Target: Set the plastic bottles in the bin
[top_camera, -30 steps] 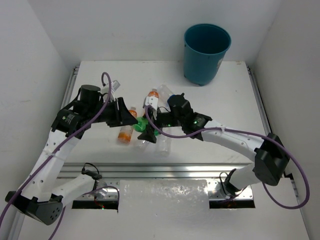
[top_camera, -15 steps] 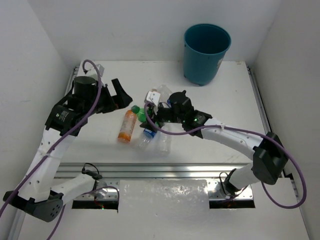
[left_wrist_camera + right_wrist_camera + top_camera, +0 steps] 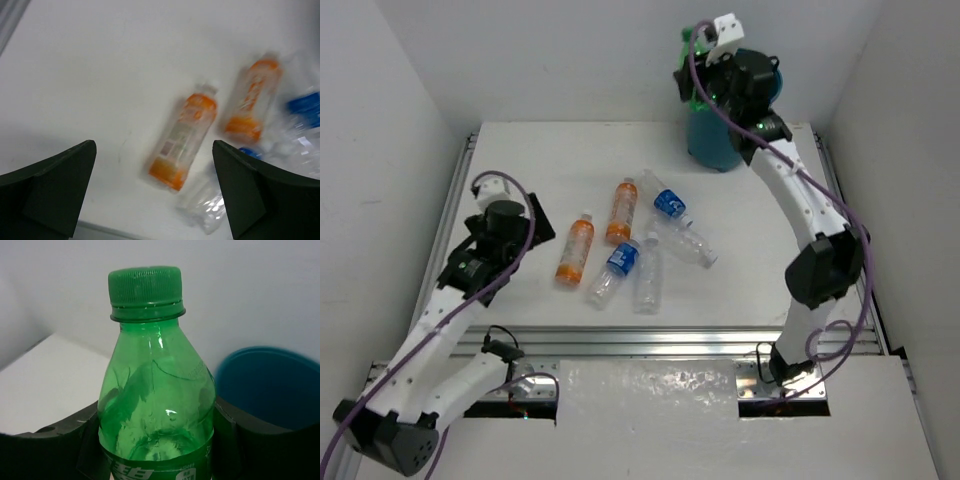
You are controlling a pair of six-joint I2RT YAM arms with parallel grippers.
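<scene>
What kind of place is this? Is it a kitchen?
Probably a robot test booth, not a kitchen: a left arm and right arm mounted at a metal rail, a white table between plain white walls, and bottles lying near a teal bin.

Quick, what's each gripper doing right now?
Left gripper: open, holding nothing, near the orange bottles.
Right gripper: shut on the green bottle, held up beside the bin.

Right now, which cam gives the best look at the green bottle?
Right wrist. The green bottle fills the frame, cap up, clamped in the right gripper, with the bin behind it. Top external shows only a green sliver at that gripper, near the bin. Left wrist misses it, showing mainly orange bottles on the table.
</scene>
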